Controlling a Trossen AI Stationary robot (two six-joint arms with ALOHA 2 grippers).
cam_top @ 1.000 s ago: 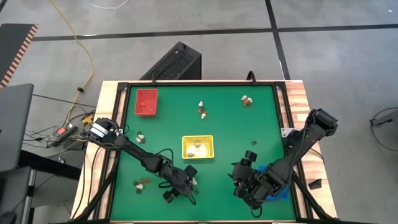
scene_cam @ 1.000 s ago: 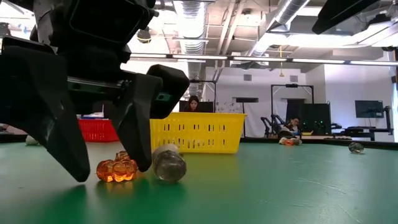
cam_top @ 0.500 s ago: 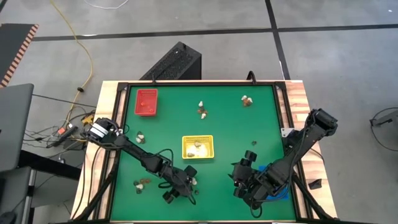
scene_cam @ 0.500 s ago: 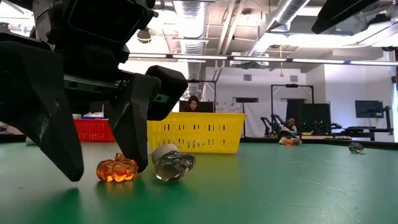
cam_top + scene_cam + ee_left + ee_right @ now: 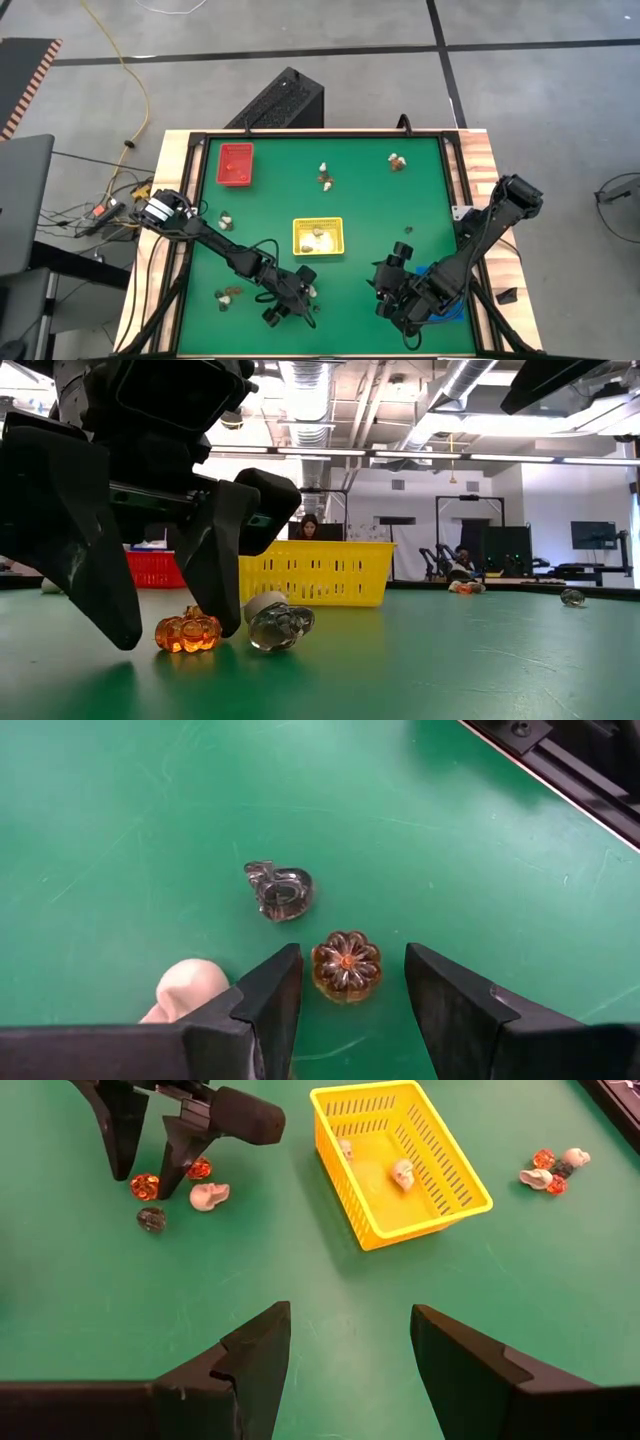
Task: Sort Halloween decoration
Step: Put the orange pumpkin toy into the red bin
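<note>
My left gripper (image 5: 350,988) is open and points down at the table's near side, in front of the yellow tray (image 5: 318,237). Its fingers stand on either side of a round orange pumpkin trinket (image 5: 346,965) that rests on the green mat. I cannot tell whether either finger touches it. A dark translucent skull (image 5: 280,890) and a cream skull (image 5: 190,990) lie close by. My right gripper (image 5: 350,1342) is open and empty, hovering near the table's near right, beside the blue tray (image 5: 448,306).
The yellow tray (image 5: 400,1160) holds cream skulls. The red tray (image 5: 235,164) sits at the far left. Small heaps of trinkets lie at the far middle (image 5: 326,177), far right (image 5: 397,161), left (image 5: 227,221) and near left (image 5: 229,295). Black pieces (image 5: 403,247) lie near my right arm.
The dark skull beside the pumpkin has rolled over, from end-on to lying on its side. The pumpkin has stayed in place. My left gripper has kept still around the pumpkin and stayed open.
</note>
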